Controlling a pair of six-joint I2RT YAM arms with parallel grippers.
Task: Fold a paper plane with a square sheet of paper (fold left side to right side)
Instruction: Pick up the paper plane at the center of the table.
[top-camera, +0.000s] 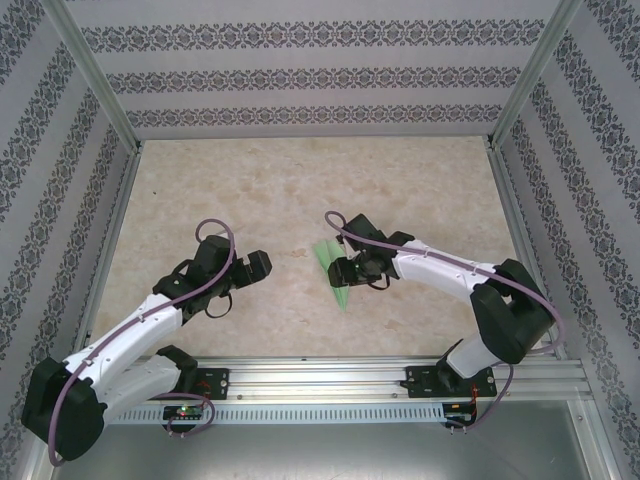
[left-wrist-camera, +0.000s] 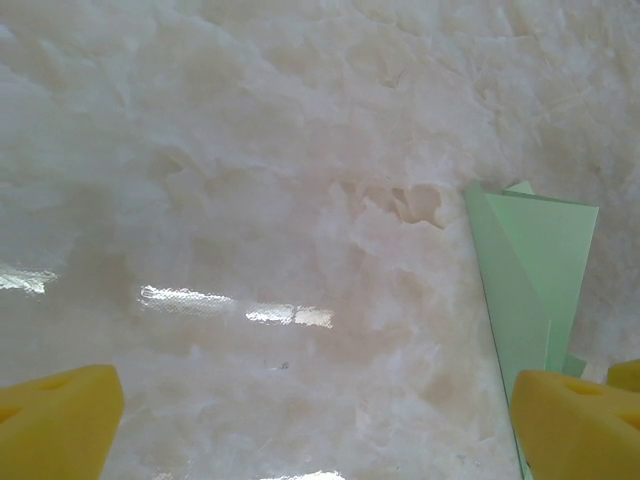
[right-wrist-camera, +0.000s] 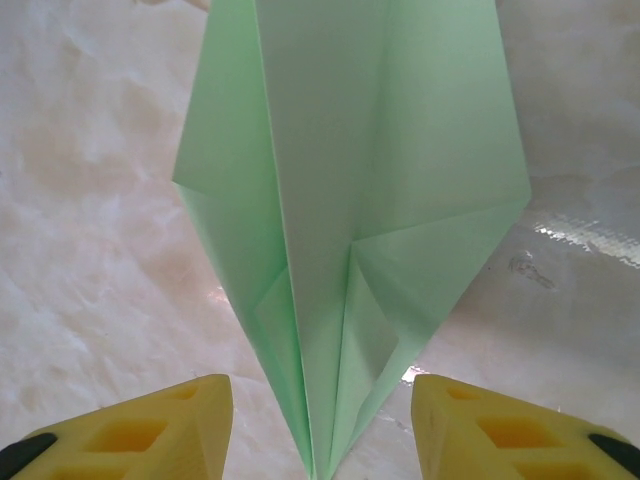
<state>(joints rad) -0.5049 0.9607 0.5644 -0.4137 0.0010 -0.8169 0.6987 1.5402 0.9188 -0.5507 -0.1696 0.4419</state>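
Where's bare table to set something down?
Free: the far half of the table, up to the back wall; a gap between the left gripper and the paper plane. Crowded: centre-right, where the right gripper sits astride the plane.

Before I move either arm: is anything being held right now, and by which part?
Nothing is held. The right gripper is open astride the pointed end of the plane; the left gripper is open beside it.

Paper plane (top-camera: 328, 257) on the table (top-camera: 300, 185), tip between jaws of the right gripper (top-camera: 347, 274), left gripper (top-camera: 256, 268) farther left
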